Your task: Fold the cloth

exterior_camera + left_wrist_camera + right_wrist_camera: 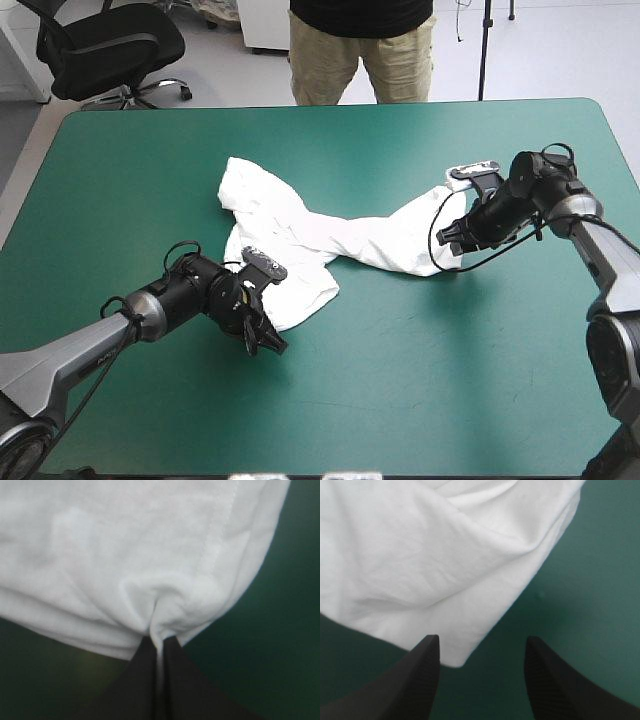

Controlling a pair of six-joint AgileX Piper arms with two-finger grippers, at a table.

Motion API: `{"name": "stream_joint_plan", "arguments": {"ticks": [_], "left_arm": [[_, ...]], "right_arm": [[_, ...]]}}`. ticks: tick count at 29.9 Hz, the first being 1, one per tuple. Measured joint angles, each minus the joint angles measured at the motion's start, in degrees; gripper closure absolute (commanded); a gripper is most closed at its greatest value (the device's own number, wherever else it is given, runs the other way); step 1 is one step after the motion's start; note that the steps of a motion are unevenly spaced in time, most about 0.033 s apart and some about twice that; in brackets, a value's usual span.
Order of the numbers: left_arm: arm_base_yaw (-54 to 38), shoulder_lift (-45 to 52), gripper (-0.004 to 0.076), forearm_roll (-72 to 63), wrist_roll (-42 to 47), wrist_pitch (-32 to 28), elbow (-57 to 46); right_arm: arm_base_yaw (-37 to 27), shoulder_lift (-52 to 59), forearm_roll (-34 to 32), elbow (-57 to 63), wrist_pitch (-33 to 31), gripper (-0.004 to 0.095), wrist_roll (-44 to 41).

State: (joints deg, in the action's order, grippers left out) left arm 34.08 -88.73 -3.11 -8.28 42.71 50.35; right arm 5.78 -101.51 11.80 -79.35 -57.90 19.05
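1. High view: the T-shirt [300, 235] lies across the middle of the teal-green worktop [400, 380] as a twisted white band, bunched toward the left and thinner toward the right. The left tool [262, 340] sits at its near left corner and the right tool [452, 236] at its right end. This is probably so the two ends can be drawn apart and the fabric flattened before folding.
2. Left wrist view: the left tool [159, 647] is pinched all but closed on the edge of the T-shirt [125, 545]. Soft fabric puckers into the black tips, and a stitched seam [217, 530] runs away from the grip.
3. Right wrist view: the right tool [482, 640] stands wide apart and holds nothing. A creased, rounded corner of the T-shirt [420, 555] lies just ahead of it, beside one finger, on the smooth worktop [590, 580]. It seems lined up for a grasp.
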Motion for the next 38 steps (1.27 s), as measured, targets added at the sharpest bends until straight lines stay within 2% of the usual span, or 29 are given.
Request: {"name": "stream_joint_plan", "arguments": {"ticks": [4,6,8,11,12,20,26,32,38], "left_arm": [[0.0,0.0,0.0741,0.0,0.0,0.0,0.0],[0.0,0.0,0.0741,0.0,0.0,0.0,0.0],[0.0,0.0,0.0741,0.0,0.0,0.0,0.0],[0.0,-0.1,0.0741,0.0,0.0,0.0,0.0],[0.0,-0.1,0.0741,0.0,0.1,0.0,0.0],[0.0,1.4,0.0741,1.5,2.2,-0.8,-0.1],[0.1,6.5,0.0741,8.2,6.6,2.4,3.3],[0.1,13.1,0.0741,17.6,7.8,9.2,17.7],[0.1,15.8,0.0741,27.4,7.4,16.0,37.0]], "right_arm": [[0.0,-4.4,1.0,0.0,1.8,0.0423,0.0],[0.0,-5.9,1.9,0.0,2.2,0.0475,0.1],[0.0,-6.2,2.7,-0.1,2.4,0.059,0.4],[-0.2,-6.6,4.1,-0.2,2.5,0.0889,2.6],[-0.2,-6.8,5.0,-0.2,2.4,0.0918,3.4],[-0.2,-5.9,9.0,0.0,1.2,0.092,7.2],[-0.2,5.9,9.3,0.2,-0.4,0.0921,7.3],[-0.2,17.9,9.4,-4.4,-3.5,0.0921,7.3],[-0.2,24.3,11.4,-16.8,-7.1,0.0921,7.5]]}}
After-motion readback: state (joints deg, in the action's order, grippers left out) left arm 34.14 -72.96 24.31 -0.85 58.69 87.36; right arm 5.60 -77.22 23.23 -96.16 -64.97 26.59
